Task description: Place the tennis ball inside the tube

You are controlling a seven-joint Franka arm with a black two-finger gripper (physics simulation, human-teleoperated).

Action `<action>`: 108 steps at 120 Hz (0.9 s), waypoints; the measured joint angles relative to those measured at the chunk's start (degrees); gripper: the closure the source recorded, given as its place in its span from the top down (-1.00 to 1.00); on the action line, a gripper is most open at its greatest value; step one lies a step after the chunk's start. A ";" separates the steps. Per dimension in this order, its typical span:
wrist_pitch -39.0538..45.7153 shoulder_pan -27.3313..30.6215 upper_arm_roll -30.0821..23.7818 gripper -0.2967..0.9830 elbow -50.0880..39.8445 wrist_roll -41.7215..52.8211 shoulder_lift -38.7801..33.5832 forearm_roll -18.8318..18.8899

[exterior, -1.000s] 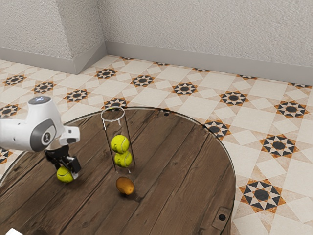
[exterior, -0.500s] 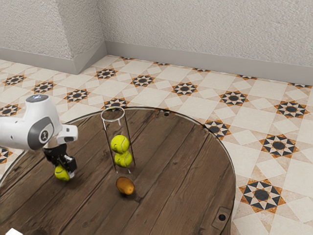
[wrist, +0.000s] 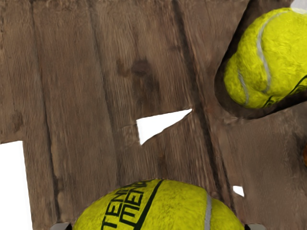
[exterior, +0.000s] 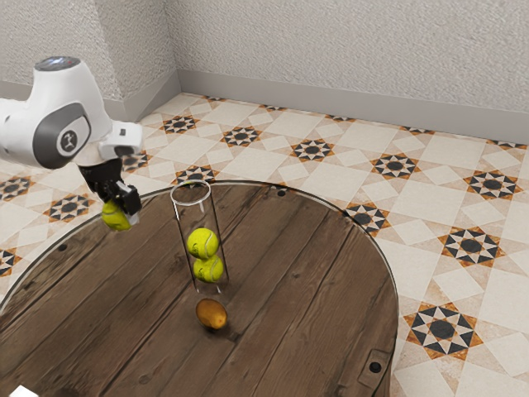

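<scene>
While our gripper [exterior: 122, 215] pinches the tennis ball [wrist: 160, 208], the tube [exterior: 192, 204] with 2 balls [exterior: 202, 244] stands off to our gripper's side, toward the exterior view's right.

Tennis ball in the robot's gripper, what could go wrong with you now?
The ball is up in the air, gripped by the gripper, so if it slips it might bounce and roll off the round table.

The tube stands upright and looks only a little wider than a ball, so a crooked try could bump its rim and maybe tip it over.

If it tips, the two balls inside might spill out.
</scene>
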 joint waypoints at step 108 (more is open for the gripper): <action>-16.00 -0.99 -9.88 0.06 25.65 -3.35 13.07 -1.61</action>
